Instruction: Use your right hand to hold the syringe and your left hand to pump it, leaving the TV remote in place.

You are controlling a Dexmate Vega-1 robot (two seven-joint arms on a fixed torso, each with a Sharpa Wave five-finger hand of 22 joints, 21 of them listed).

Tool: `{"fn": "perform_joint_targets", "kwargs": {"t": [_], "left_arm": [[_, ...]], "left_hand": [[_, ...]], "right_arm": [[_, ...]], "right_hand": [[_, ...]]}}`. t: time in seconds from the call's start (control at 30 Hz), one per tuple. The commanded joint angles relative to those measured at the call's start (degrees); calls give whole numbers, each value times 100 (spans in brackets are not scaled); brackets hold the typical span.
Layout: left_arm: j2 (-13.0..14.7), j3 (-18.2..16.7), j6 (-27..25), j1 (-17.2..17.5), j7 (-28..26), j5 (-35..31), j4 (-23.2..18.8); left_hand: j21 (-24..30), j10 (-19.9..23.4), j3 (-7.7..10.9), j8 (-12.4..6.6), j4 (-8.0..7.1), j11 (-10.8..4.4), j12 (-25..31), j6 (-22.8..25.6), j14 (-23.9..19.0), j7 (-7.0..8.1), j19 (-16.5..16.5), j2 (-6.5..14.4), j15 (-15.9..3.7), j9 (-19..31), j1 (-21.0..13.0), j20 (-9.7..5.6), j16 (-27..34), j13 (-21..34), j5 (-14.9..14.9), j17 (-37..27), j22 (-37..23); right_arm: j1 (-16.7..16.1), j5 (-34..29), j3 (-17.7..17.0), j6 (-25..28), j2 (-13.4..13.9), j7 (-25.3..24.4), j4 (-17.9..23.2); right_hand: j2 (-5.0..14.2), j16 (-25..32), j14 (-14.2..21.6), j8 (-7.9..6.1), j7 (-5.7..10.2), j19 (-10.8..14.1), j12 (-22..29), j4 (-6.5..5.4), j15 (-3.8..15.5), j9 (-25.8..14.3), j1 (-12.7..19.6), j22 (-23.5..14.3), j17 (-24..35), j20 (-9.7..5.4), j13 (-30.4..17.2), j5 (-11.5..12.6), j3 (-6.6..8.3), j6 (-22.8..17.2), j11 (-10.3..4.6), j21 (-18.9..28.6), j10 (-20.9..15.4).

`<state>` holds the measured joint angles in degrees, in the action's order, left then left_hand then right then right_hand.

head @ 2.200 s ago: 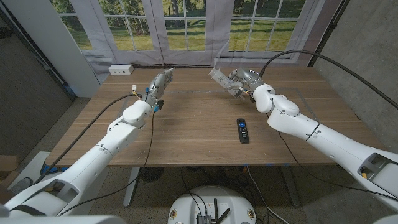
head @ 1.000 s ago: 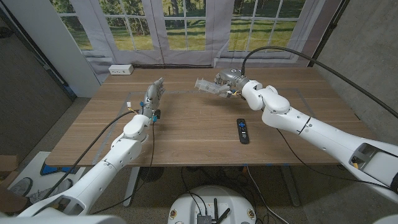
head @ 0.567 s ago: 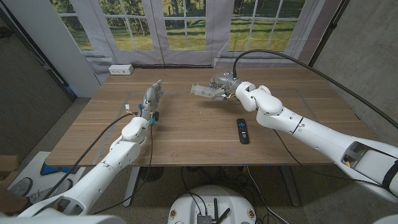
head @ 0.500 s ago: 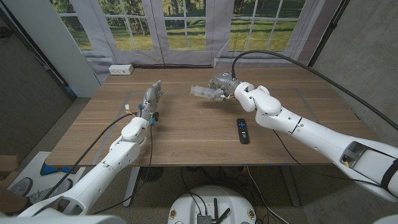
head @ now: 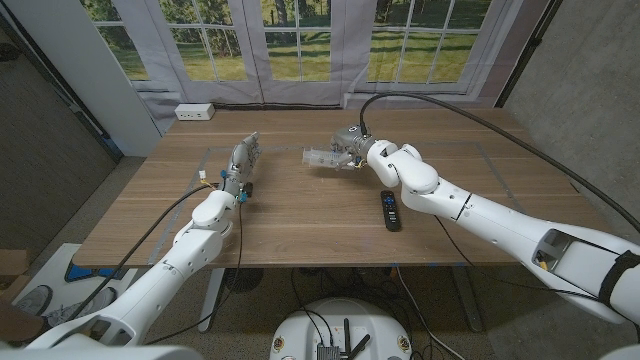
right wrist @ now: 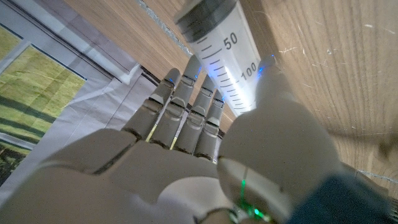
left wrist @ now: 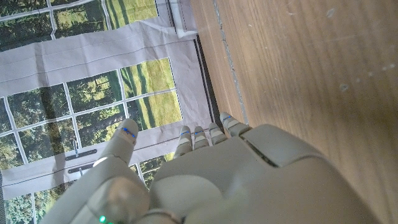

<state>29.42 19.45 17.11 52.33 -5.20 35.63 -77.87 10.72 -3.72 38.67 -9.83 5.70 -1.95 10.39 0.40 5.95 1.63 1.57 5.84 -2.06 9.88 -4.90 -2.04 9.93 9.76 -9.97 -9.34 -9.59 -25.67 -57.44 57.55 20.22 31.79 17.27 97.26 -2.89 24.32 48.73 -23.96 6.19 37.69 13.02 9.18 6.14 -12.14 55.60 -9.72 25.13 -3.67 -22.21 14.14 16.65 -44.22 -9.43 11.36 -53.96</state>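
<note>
Where the head view looks down over the wooden tabletop (head: 300, 215), the right hand (head: 352, 150) grips the syringe (head: 322, 157) above the far middle of the tabletop, the clear barrel lying roughly level and sticking out toward the robot's left. Well apart from it on the left side, the left hand (head: 243, 155) is raised with its fingers straight and close together, holding nothing. Nearer the robot and to the right of centre, the black TV remote (head: 390, 210) lies on the wood, just beside the right forearm. A white power strip (head: 194, 111) sits at the far left edge. Seen from the left wrist, the left hand (left wrist: 205, 180) shows its palm side, fingertips (left wrist: 202, 134) reaching out side by side toward the windows, nothing between them. Seen from the right wrist, the right hand (right wrist: 205, 155) wraps the syringe (right wrist: 221, 53), fingers on one side and thumb on the other; the printed marks 50 and 100 read on the barrel.
</note>
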Motion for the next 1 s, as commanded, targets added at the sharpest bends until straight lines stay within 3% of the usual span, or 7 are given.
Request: {"fn": "perform_joint_targets", "kwargs": {"t": [0.03,0.57,1.0], "left_arm": [[2,13,24,-51,166,79,119],[-49,57,84,-230,408,132,401],[-100,68,89,-281,419,153,511]], "left_hand": [[-4,17,-17,-40,-14,-12,33,23,-10,2,24,370,-189,1,-30,-438,22,11,8,-13,-10],[5,74,-25,-62,-14,-17,52,89,-54,10,9,392,-205,1,-38,-405,30,11,3,-14,-12],[9,91,-22,-65,-23,-13,54,112,-70,1,3,418,-192,2,-46,-381,30,11,-1,-16,-13]], "right_arm": [[-20,-253,177,3,-268,-15,-330],[179,-364,486,-25,-564,130,-796],[314,-292,589,-59,-594,307,-885]], "right_hand": [[745,-29,-23,-25,492,-11,3,1,733,-17,721,-18,29,-382,-10,41,-30,-472,-200,-1,-170],[737,-64,-52,-22,491,-33,-8,-4,726,-18,697,-18,44,-385,-8,41,-45,-485,-201,-5,-175],[688,-149,-156,51,475,-55,-74,-23,724,-18,596,-19,53,-368,-10,34,-99,-336,-172,-7,-33]]}}
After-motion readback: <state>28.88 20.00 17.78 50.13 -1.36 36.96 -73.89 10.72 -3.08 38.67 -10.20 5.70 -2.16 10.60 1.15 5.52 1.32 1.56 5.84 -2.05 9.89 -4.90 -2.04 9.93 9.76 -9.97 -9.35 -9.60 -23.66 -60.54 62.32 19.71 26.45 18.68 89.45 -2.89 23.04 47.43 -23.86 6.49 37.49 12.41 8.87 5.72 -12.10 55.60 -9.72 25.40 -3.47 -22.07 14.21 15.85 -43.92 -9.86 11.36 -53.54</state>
